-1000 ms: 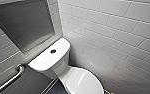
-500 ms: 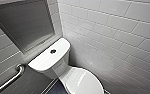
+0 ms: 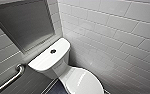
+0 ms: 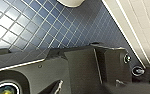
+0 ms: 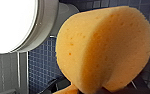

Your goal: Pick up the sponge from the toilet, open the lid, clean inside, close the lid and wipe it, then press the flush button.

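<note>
The white toilet (image 3: 51, 60) stands against the tiled wall, seen from above. The round dark flush button (image 3: 53, 51) sits in the middle of the cistern top. The glossy oval lid (image 3: 84, 81) lies down over the bowl. The orange-yellow sponge (image 5: 106, 47) looms large in the right wrist view, bent and squeezed at its base, where my right gripper (image 5: 96, 90) is shut on it. Behind the sponge is the toilet's white rounded side (image 5: 13, 22). In the left wrist view a white edge of the toilet (image 4: 69, 2) is seen over the floor. Nothing is held by the left gripper.
A metal grab bar (image 3: 11, 77) runs along the wall left of the cistern. A recessed grey panel (image 3: 23, 25) is above it. White wall tiles (image 3: 111, 37) close in on the right. The floor (image 4: 41, 30) is small dark blue tiles, ending at a pale skirting (image 4: 136, 27).
</note>
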Controlling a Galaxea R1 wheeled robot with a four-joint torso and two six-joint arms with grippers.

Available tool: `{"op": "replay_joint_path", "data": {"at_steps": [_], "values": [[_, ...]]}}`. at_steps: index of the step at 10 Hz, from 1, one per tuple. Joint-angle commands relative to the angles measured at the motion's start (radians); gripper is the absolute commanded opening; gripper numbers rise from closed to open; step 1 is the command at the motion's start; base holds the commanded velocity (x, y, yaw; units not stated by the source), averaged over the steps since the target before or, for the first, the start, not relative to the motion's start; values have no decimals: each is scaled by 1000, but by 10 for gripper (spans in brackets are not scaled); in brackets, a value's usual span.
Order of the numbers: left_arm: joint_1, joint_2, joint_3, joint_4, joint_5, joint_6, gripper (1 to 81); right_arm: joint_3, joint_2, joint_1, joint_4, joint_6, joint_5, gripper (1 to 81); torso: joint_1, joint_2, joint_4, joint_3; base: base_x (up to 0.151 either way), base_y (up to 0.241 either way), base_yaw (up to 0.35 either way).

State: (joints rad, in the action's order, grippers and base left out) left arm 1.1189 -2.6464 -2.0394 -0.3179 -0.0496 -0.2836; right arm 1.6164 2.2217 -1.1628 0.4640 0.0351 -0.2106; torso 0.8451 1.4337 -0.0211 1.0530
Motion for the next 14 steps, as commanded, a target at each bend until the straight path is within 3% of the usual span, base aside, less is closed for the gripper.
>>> {"op": "replay_joint_path", "data": {"at_steps": [1,9,14], "values": [[-54,35,65,-29,-78,1,811,29,12,-56,-61,3,59,10,0,0,0,0,-63,0,0],[-73,55,113,-38,-78,0,811,69,51,-110,-82,5,59,10,1,0,0,0,-61,0,0],[-149,64,126,-93,-76,1,811,201,143,-245,-120,5,65,10,0,1,0,0,0,0,0]]}}
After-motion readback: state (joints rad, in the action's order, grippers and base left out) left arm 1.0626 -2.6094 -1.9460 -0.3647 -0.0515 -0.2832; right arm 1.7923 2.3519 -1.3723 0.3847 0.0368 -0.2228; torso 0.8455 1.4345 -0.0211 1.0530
